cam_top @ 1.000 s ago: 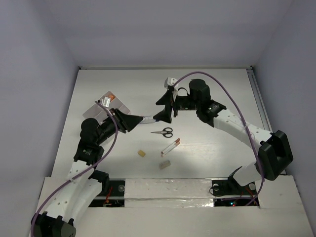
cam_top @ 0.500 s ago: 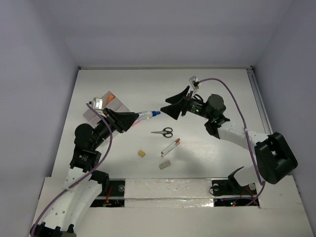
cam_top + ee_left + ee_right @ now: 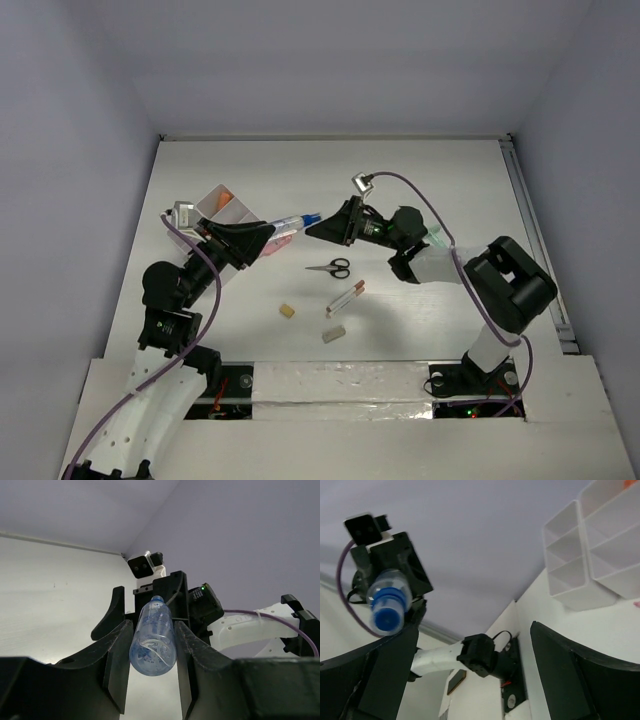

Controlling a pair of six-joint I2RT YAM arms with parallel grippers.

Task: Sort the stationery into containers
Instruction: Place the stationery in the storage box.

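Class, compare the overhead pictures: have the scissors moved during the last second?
No. The scissors lie in the same spot, turned the same way, just beyond the red-and-white pen and to the right of the yellow block.

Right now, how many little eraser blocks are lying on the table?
2. The yellow block lies left of the red-and-white pen; the beige block sits just below that pen in the top view. Others may be hidden from view.

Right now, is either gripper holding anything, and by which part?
The left gripper grips a clear blue-capped tube by its uncapped end; the right gripper is open, empty.
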